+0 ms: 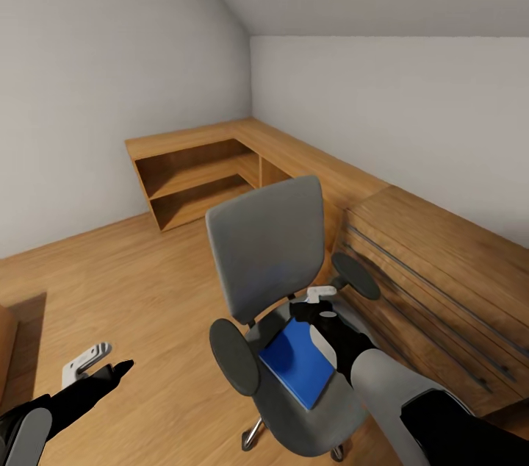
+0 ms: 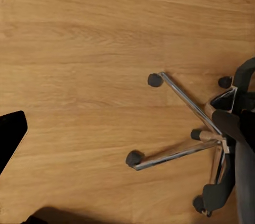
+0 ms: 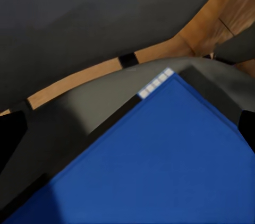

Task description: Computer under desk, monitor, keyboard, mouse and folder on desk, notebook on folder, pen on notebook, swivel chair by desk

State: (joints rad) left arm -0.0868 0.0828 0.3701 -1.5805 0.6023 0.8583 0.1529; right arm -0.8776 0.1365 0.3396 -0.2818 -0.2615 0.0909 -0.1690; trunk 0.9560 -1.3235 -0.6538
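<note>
Both arms: grey forearm shells, black wrist sections. Left pincer [image 1: 110, 367]: black fingers, pale grey bracket.

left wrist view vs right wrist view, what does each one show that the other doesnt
Left wrist view: the swivel chair's chrome star base with black castors, standing on open wood-plank floor.

Right wrist view: the blue folder lying flat on the grey seat, seen from close above, with the chair's dark backrest behind it.

Both: parts of the same swivel chair, some plank floor, and dark claw fingertips at the picture edges.
</note>
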